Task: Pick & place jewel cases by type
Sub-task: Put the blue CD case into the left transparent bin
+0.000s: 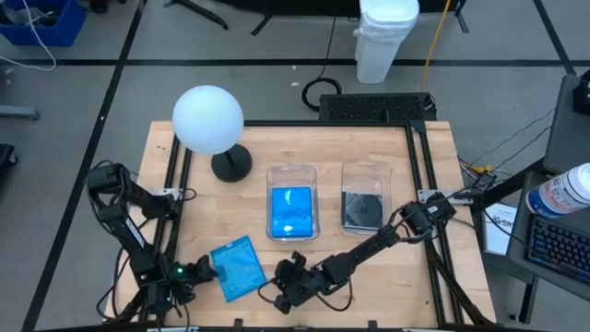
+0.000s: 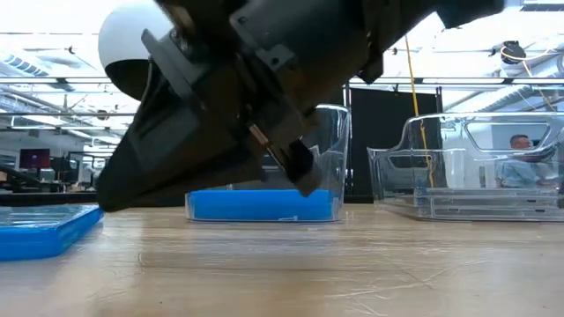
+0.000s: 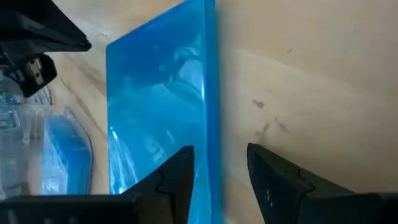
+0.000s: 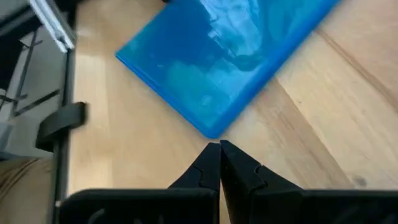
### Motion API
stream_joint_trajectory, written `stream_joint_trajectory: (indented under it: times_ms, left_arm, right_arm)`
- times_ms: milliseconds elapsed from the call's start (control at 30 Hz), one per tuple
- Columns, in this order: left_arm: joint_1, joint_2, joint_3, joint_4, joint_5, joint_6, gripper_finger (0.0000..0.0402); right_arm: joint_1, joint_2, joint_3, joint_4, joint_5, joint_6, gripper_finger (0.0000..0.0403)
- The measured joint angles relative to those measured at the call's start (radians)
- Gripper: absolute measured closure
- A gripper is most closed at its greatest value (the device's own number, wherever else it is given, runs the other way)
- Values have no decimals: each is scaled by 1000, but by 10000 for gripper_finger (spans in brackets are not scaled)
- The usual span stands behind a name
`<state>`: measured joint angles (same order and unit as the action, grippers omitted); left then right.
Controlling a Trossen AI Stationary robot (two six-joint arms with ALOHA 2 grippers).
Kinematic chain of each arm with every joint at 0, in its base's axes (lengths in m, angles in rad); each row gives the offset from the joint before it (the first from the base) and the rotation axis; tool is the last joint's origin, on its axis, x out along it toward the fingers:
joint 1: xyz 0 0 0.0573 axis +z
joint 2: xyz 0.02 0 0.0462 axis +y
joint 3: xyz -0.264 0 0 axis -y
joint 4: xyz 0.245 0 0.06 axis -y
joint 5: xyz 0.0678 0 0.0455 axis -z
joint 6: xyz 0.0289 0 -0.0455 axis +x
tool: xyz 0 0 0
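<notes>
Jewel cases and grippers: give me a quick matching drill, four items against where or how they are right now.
Items
1. loose blue case
2. dark case
3. right gripper
4. left gripper

States
A. shut, at the loose case's corner
B. flat on the table near the front edge
C. in the right bin
D. open, at the loose case's edge

Pairs: 1-B, 2-C, 3-A, 4-D

White globe lamp (image 1: pixel 208 120), two clear bins (image 1: pixel 292 201) (image 1: pixel 366 195), white container (image 1: pixel 386 39) behind table (image 1: pixel 406 286).
</notes>
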<state>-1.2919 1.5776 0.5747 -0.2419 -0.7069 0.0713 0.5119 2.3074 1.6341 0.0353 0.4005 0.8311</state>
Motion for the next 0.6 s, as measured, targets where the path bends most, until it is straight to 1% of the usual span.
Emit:
stream_joint_trajectory:
  times_ms: [167, 400, 600]
  left_arm:
    - [34, 1, 0, -32, 4, -4, 247]
    - [93, 5, -8, -23, 44, -4, 247]
    - [121, 10, -12, 5, 30, -1, 247]
  right_arm:
    - [-26, 16, -1, -15, -20, 1, 403]
    - [-62, 36, 0, 27, -92, -21, 403]
    - [-73, 78, 1, 151, -151, -72, 403]
